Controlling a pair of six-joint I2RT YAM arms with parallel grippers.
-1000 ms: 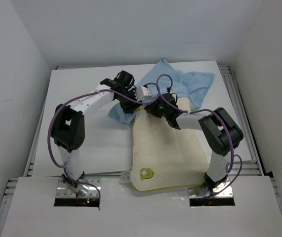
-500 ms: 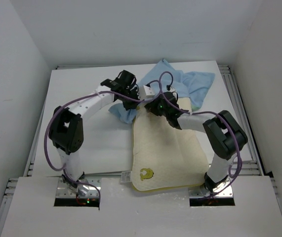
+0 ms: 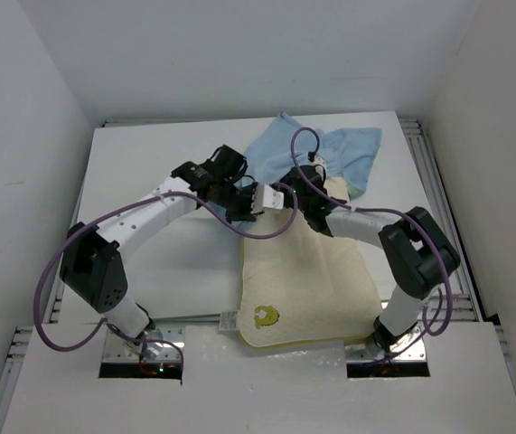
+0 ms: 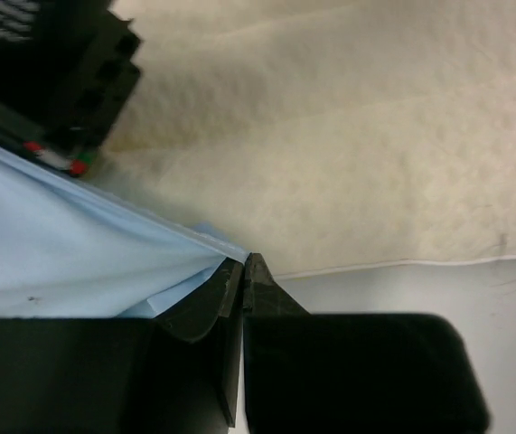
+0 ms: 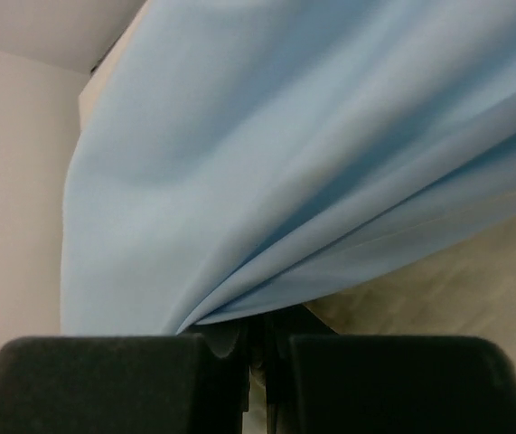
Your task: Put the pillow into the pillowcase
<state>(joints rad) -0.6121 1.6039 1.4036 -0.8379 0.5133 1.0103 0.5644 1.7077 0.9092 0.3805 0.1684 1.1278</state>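
1. From overhead, I see the pillow [image 3: 303, 289] lying flat on the table [image 3: 149, 181], right of centre. Its near end, with the yellow-green mark, is down by the arm bases.
2. The pillowcase [image 3: 339, 154] sits bunched at the pillow's far end, touching it. Its light-blue side faces up and spreads toward the table's far right.
3. Both arms reach in to the pillow's far-left corner, where cloth and pillow meet, and their wrists are close together.
4. The left fingers [image 4: 242, 276] are pinched together on a fold of the pillowcase's edge. The blue cloth runs off to the left, the cream pillow fills the view behind, and a strip of bare table shows lower right.
5. The right fingers [image 5: 258, 348] are also clamped tight on the pillowcase. The cloth fans up from the tips in long folds and covers most of that view, with a sliver of pillow at lower right.
6. Nearly the whole cream face of the pillow lies uncovered. I cannot tell whether its far edge is inside the opening.
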